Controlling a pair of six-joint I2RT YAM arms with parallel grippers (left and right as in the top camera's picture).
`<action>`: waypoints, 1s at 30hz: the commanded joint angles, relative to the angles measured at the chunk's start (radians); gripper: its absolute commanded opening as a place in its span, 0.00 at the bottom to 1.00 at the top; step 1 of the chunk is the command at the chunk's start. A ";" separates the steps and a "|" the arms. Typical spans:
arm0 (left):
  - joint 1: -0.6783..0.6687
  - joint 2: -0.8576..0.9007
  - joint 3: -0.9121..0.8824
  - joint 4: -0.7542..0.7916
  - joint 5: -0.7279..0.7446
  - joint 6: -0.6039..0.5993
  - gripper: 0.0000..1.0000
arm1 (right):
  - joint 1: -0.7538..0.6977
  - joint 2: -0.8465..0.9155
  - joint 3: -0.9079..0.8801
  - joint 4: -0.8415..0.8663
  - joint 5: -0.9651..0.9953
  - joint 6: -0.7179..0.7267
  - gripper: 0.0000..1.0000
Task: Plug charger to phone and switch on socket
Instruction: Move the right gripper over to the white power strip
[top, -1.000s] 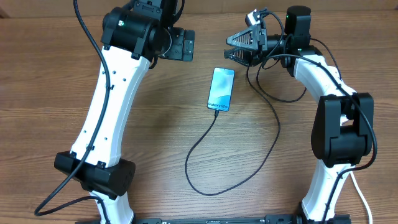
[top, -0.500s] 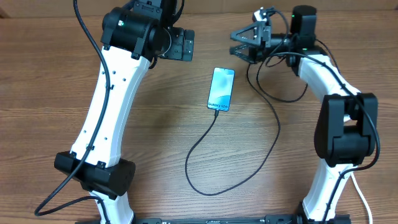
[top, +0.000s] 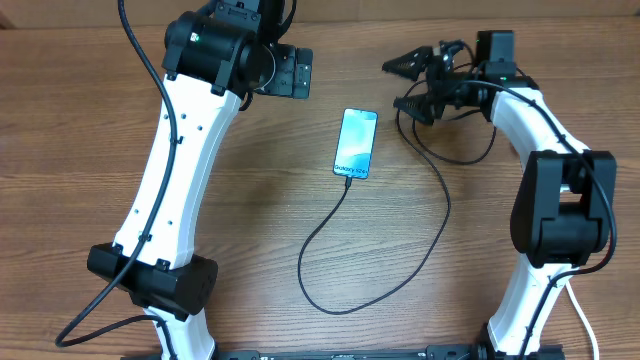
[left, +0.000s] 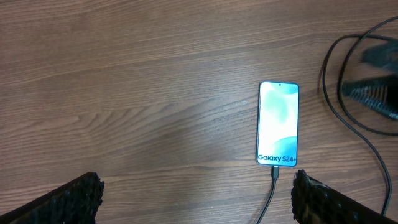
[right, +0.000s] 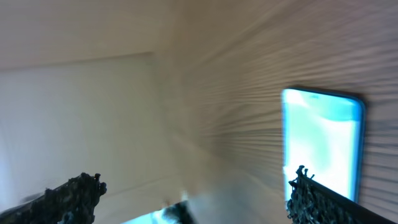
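Phone (top: 356, 142) flat, screen up and lit, mid-surface, a bit toward 12 o'clock. Charger (top: 330, 235) connector tip touches phone's bottom edge and looks plugged in. The thin black cable loops down to 6 o'clock, then climbs toward 1 o'clock and runs under the right arm; can't see its far end. Wooden surface (top: 250, 200) carries both. Left gripper (left: 196, 190) at 11 o'clock of phone, jaws wide, nothing between. Right gripper (top: 393, 85) at 1 o'clock, near phone, jaws wide, holding nothing. Right wrist view blurred, phone at its right edge.
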 joint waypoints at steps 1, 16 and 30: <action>0.000 0.007 -0.003 0.000 -0.013 0.026 1.00 | -0.001 -0.020 0.007 -0.080 0.164 -0.117 1.00; 0.000 0.007 -0.003 0.000 -0.013 0.026 1.00 | -0.293 -0.491 0.009 -0.505 0.671 -0.396 1.00; 0.000 0.007 -0.003 0.000 -0.013 0.026 1.00 | -0.680 -0.512 0.007 -0.452 0.685 -0.433 0.99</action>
